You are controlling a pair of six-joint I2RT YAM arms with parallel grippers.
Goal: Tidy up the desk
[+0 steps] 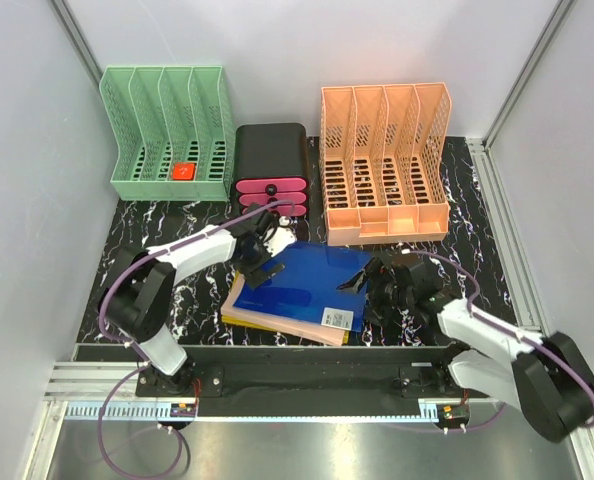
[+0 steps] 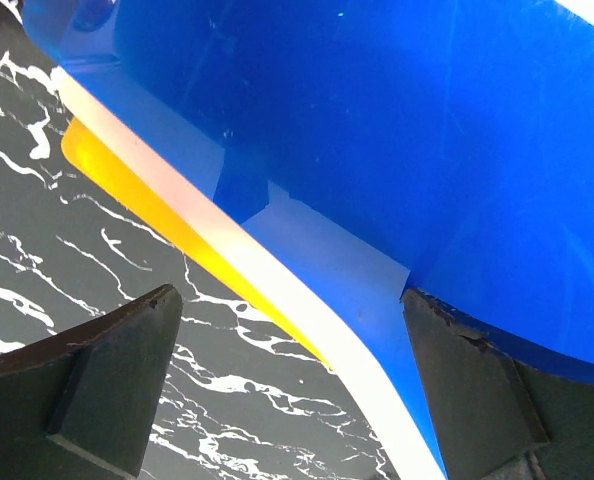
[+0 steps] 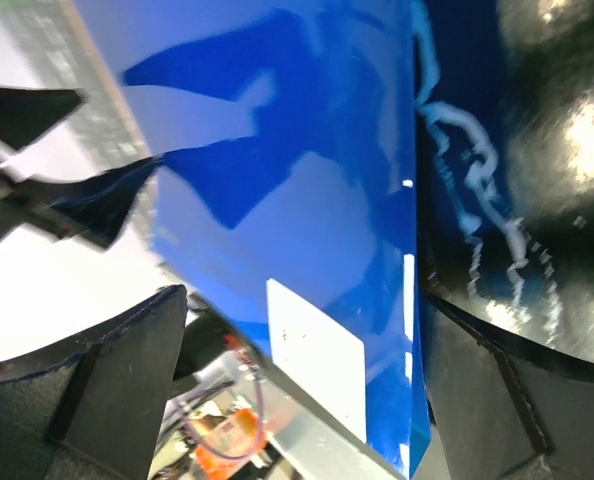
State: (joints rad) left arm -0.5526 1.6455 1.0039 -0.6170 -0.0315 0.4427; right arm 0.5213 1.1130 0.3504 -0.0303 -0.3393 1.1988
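The desk [image 1: 147, 235] is a black, white-veined tabletop. At its front middle lies a stack of folders: a glossy blue folder [image 1: 302, 285] on top, with pink and yellow ones [image 1: 239, 312] under it. My left gripper [image 1: 260, 258] is open at the stack's far-left edge. In the left wrist view its fingers [image 2: 107, 390] straddle the edge of the blue folder [image 2: 397, 130] over the desk [image 2: 77, 260]. My right gripper [image 1: 375, 285] is open at the folder's right edge. The blue folder [image 3: 307, 200] and its white label [image 3: 312, 365] lie between that gripper's fingers [image 3: 107, 380].
A green file rack [image 1: 167, 135] with a small red item [image 1: 182, 171] stands at the back left. A black and pink drawer unit [image 1: 271, 170] stands in the middle back. An orange file rack [image 1: 384, 160] stands at the back right. A black front rail [image 1: 307, 355] runs along the near edge.
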